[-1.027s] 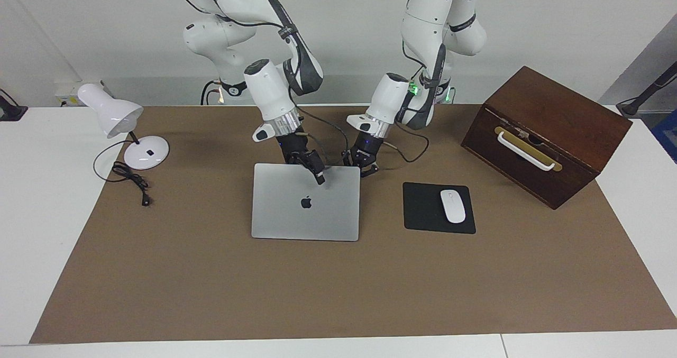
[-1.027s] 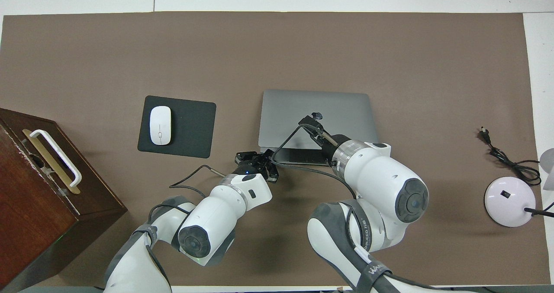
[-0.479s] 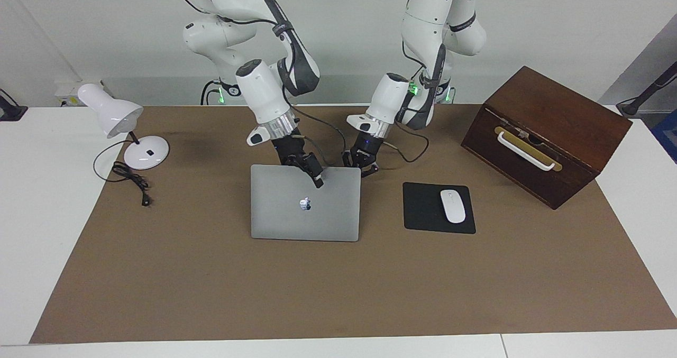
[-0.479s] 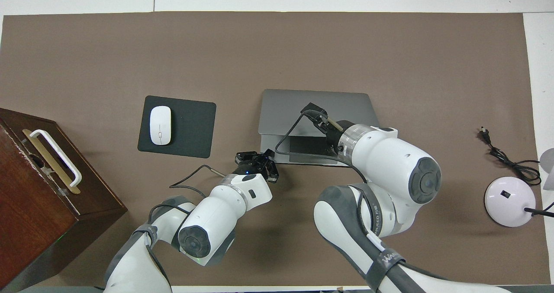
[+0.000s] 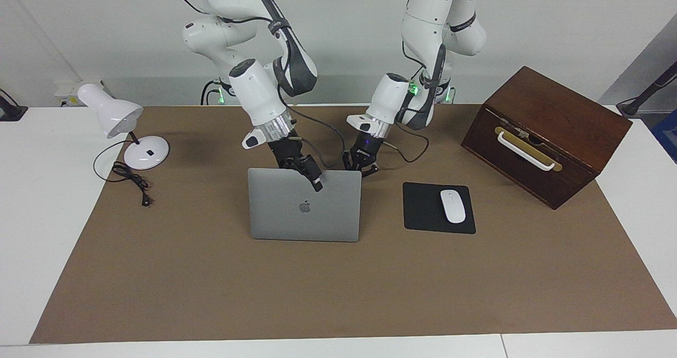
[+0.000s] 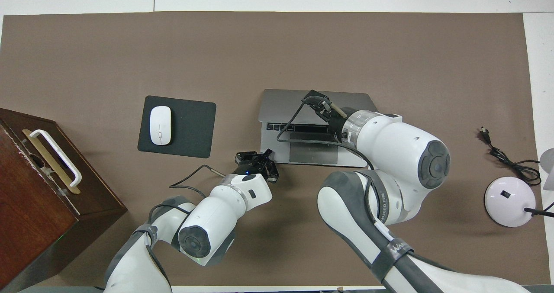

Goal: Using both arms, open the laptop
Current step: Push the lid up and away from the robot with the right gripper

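laptop (image 5: 304, 212): mid table, lid raised partway, keyboard showing.
handling: you get stiff, slick metal; thin lid, hinge probably firm.
hold: lift at lid's free edge, pin base corner.
right gripper (image 5: 316, 181): hooked on lid's top edge, fingers can't tell.
left gripper (image 5: 360, 165): fingertips together, at base corner.

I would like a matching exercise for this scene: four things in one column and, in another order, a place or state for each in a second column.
Things:
1. laptop
2. mouse
3. wooden box
4. desk lamp

Places or states:
A. at the right arm's end of the table
B. lies on the black mouse pad
C. partly open, lid raised
D. at the left arm's end of the table, white handle on its front

Pairs: 1-C, 2-B, 3-D, 4-A
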You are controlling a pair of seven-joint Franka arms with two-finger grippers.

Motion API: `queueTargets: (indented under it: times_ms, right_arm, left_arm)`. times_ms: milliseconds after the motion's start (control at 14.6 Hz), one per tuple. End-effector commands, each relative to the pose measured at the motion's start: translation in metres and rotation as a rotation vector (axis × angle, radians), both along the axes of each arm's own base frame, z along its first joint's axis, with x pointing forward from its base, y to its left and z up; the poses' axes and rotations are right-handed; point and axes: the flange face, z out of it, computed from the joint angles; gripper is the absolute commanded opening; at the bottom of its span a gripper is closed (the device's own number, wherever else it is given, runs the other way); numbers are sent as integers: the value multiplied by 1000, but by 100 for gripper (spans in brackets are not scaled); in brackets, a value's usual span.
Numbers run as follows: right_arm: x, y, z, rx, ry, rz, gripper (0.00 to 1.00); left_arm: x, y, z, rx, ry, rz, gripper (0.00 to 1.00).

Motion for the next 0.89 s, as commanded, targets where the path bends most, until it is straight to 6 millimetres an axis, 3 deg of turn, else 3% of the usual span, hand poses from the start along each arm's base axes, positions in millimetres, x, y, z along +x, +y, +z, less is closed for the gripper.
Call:
queueTargets:
  times_ms: [0,479,821]
  right_arm:
    - [27,-5,-13,-22,1,23,99]
    - [51,-9,3,-59,20,81,99]
    - [51,-8,4,-69,24,95,99]
  left_arm:
    - [0,0,-14,20,1,-13,0]
    - [0,1,-14,20,1,-11,0]
    - [0,2,-15,23,3,-11,0]
